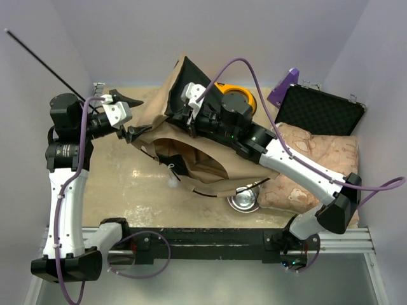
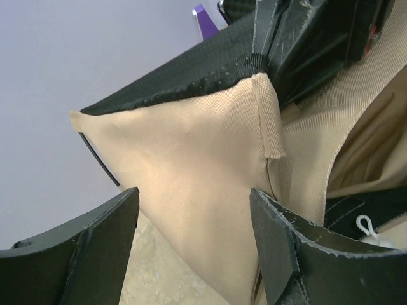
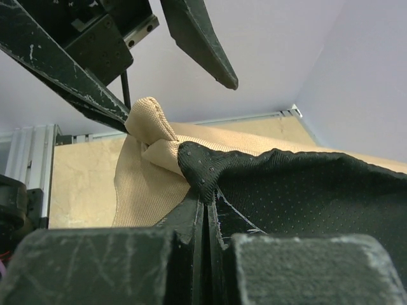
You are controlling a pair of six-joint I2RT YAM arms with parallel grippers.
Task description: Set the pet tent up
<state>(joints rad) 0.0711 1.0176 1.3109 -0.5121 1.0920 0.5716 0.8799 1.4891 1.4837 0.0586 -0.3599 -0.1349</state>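
Observation:
The pet tent (image 1: 191,136) lies crumpled mid-table, tan outside with black lining showing. My right gripper (image 1: 186,107) is shut on its raised left part, pinching the black dotted lining (image 3: 210,171) between the jaws. My left gripper (image 1: 130,115) stands open at the tent's left corner. That tan corner (image 2: 191,171) hangs between its fingers (image 2: 95,241) without being pinched. A thin black pole (image 1: 44,63) sticks out up and to the left from that corner. In the right wrist view the left gripper's fingers (image 3: 200,41) show above the folded tan tip (image 3: 149,121).
A yellow feeder (image 1: 249,95) sits behind the tent, partly hidden by the right arm. A steel bowl (image 1: 243,200) lies at the tent's near edge. A star-patterned cushion (image 1: 321,162) and an open black case (image 1: 321,111) fill the right side. Walls stand close on three sides.

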